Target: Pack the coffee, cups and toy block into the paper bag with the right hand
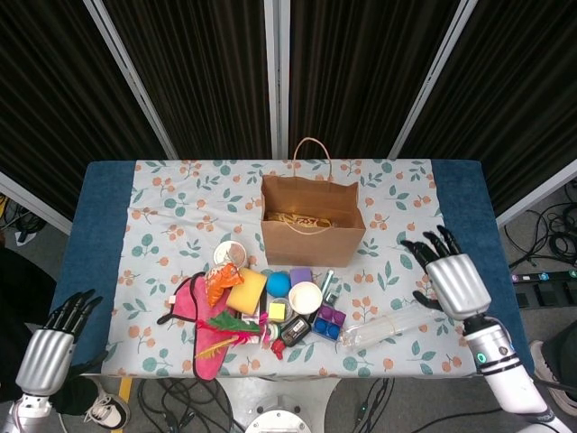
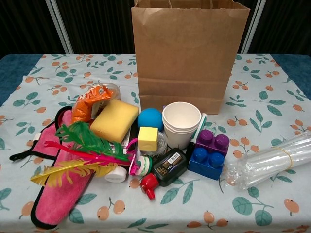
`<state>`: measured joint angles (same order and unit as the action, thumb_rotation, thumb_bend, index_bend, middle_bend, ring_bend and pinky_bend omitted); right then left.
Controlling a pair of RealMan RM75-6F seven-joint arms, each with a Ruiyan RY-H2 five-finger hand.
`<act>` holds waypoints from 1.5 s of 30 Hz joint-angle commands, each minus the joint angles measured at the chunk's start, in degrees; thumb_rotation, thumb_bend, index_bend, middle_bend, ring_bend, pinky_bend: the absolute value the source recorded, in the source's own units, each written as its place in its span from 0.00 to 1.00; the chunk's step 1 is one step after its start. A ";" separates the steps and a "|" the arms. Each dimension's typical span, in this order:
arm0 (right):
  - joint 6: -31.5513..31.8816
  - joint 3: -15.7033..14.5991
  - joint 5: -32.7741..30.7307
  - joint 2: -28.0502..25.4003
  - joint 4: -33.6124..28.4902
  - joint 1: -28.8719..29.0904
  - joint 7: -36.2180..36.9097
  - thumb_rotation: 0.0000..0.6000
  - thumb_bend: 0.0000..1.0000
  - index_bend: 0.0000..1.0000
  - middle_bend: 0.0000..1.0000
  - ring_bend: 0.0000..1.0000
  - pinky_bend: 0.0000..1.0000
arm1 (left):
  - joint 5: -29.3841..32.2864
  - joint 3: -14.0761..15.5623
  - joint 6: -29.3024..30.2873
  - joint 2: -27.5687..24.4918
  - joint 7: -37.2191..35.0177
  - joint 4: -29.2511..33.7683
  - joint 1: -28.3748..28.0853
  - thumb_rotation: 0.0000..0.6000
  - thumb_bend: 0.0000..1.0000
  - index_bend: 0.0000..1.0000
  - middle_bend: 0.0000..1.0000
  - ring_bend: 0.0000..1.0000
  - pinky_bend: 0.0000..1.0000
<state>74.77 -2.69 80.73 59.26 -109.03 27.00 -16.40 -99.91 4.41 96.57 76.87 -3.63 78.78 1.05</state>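
Observation:
The brown paper bag [image 1: 313,236] stands upright at the table's middle back, and yellowish packets [image 1: 302,219] lie inside it. A stack of white cups [image 1: 306,297] [image 2: 181,124] stands in front of the bag. A purple-and-blue toy block [image 1: 328,322] [image 2: 208,153] lies just right of them. My right hand [image 1: 448,278] hovers over the table's right side, fingers spread, holding nothing, well right of the bag. My left hand [image 1: 50,347] hangs off the table's front left corner, empty with its fingers extended. The chest view shows neither hand.
A bundle of clear plastic lies between the block and my right hand. The front pile holds a yellow sponge [image 2: 114,120], blue ball [image 2: 149,118], yellow cube [image 2: 148,138], black bottle [image 2: 167,167], feathers [image 2: 82,153], pink cloth [image 2: 58,194] and orange snack bag [image 2: 90,108].

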 commanded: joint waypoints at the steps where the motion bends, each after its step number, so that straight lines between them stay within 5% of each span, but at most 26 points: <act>1: -7.08 -8.35 11.29 2.73 12.17 -4.59 10.78 1.00 0.06 0.17 0.27 0.12 0.04 | -0.03 -0.26 0.29 0.20 0.35 -0.05 -0.01 1.00 0.15 0.18 0.19 0.13 0.24; 8: -10.81 -9.18 14.55 8.88 17.85 -4.33 11.27 1.00 0.06 0.17 0.26 0.12 0.04 | 0.19 -0.55 0.80 0.26 0.38 -0.50 0.13 1.00 0.15 0.18 0.19 0.13 0.24; 17: -10.14 -6.64 16.44 13.57 20.75 -3.91 8.13 1.00 0.06 0.17 0.26 0.12 0.04 | -0.36 -1.01 2.19 1.08 0.02 -2.13 0.13 1.00 0.15 0.18 0.20 0.13 0.24; 32: -14.56 -4.55 13.06 18.13 24.63 -2.82 6.44 1.00 0.07 0.18 0.27 0.12 0.03 | -0.45 -0.72 2.15 1.44 -0.31 -2.87 0.08 1.00 0.15 0.18 0.20 0.13 0.24; 45: -10.38 -3.37 12.86 23.44 29.55 -5.00 6.38 1.00 0.21 0.50 0.45 0.28 0.21 | -0.32 -0.33 1.65 1.42 -0.22 -2.52 0.09 1.00 0.15 0.18 0.19 0.12 0.24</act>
<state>63.71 -6.13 93.15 82.37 -79.92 22.33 -10.46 -100.22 4.07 98.23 78.30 -3.86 76.26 1.15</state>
